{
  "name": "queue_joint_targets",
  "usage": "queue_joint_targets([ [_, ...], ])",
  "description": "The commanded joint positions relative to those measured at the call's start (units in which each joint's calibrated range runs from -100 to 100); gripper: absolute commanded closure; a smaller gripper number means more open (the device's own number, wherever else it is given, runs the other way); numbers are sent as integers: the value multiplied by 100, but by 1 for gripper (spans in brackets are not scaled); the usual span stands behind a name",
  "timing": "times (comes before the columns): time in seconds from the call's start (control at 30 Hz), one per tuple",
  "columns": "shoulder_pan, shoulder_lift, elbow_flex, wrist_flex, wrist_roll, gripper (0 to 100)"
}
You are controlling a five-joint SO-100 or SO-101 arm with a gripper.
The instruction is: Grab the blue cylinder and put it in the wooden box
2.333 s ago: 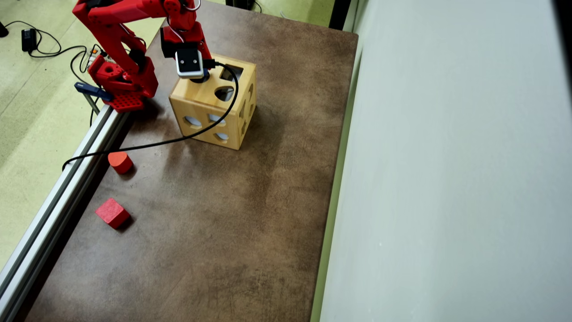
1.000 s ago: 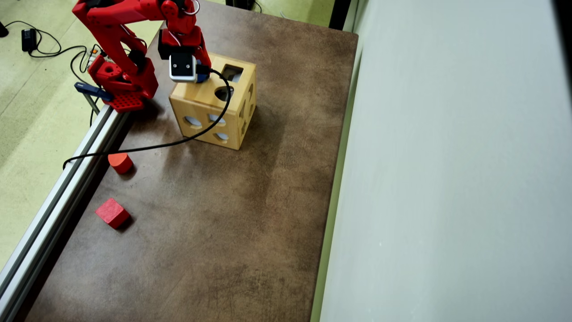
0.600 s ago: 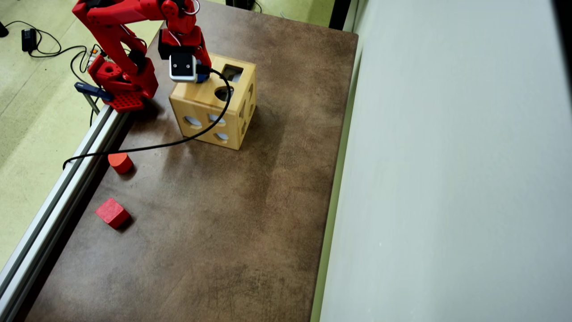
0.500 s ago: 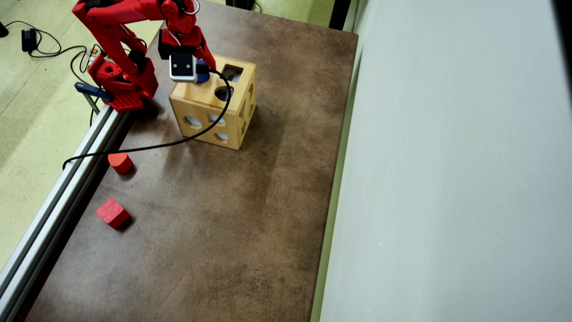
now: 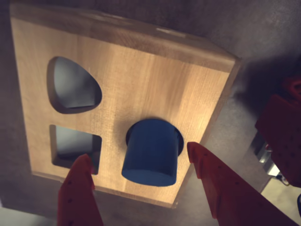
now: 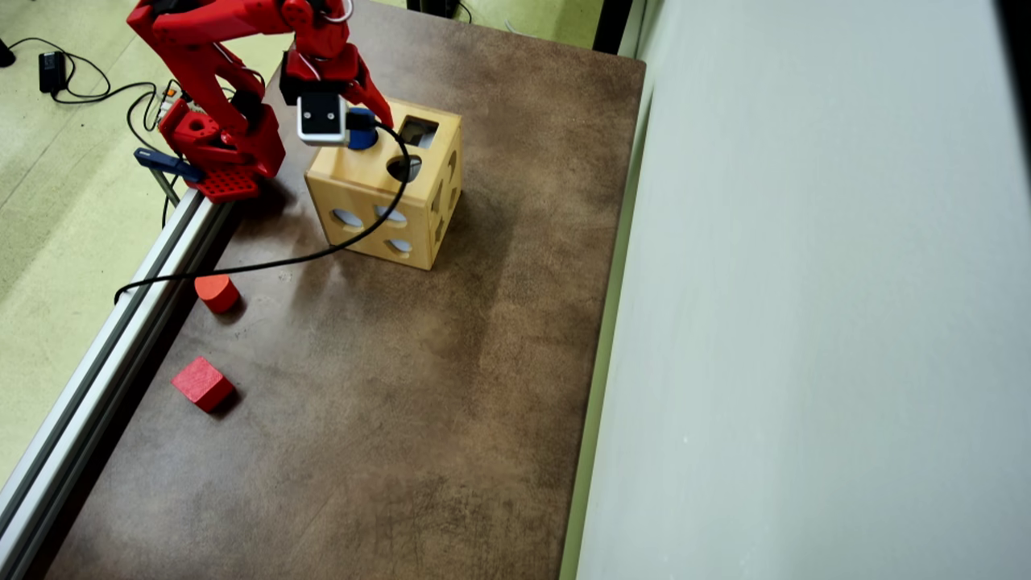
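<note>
Release step: I see the blue cylinder [image 5: 151, 151] seated in the round hole of the wooden box [image 5: 155, 80], apparently only partly sunk; my gripper [image 5: 141, 165] stands spread, fingers clear (touching nothing); next, I judge, a downward nudge.

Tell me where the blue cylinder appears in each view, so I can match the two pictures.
Wrist view: the blue cylinder is low in the centre, standing in a round hole.
Overhead view: it is upper left, beside the white wrist camera.
Shared landmark: the wooden box, whose top face holds the cylinder.
</note>
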Motion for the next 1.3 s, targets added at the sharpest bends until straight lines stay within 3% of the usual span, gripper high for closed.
queue_joint_targets([
  [0.0,39,-333,-37,17,0,70],
  [0.2,359,-333,-28,9,-186,80],
  [0.53,842,15,70,1,-200,81],
  [0.97,745,669,204,1,-151,81],
  [1.27,-79,677,195,-7,-200,83],
])
